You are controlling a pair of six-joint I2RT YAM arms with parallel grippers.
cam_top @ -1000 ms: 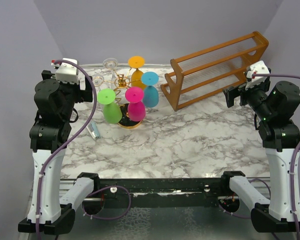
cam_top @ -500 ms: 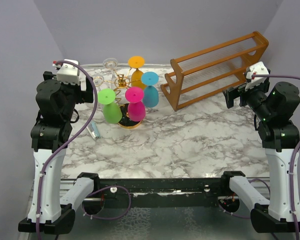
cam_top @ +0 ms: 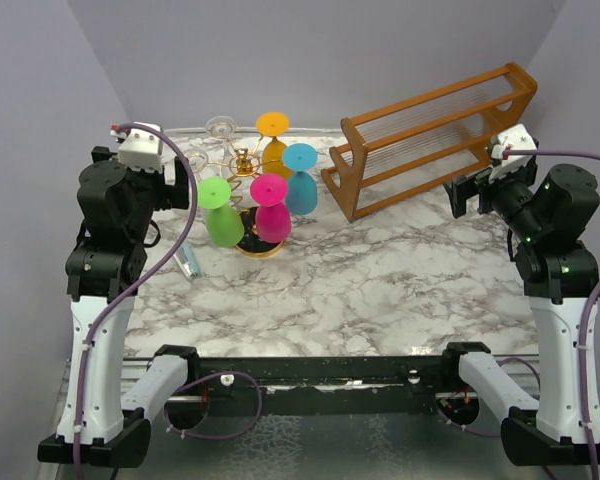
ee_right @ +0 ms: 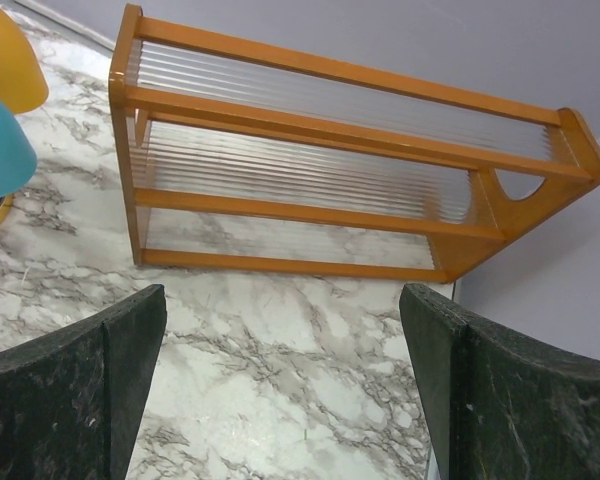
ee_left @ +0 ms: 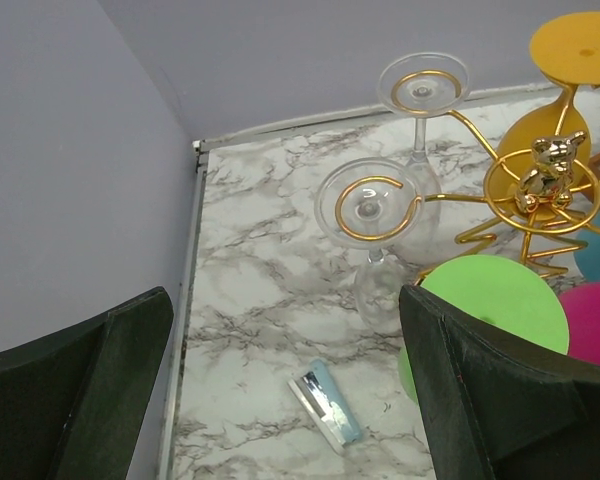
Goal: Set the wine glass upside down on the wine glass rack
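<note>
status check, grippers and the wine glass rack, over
Left gripper open, empty. Right gripper open, empty. Wine glass rack holds six glasses, all upside down. Small blue item lies loose near its base.

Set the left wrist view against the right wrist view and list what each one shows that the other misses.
Only the left wrist view: the gold ring arms of the wine glass rack, two clear glasses hanging upside down from them, a green glass, a pink glass, a small blue packet on the marble, and the open left hand. Only the right wrist view: most of the wooden slatted rack and the open right hand. Both: the marble table, the orange glass and the teal glass.
</note>
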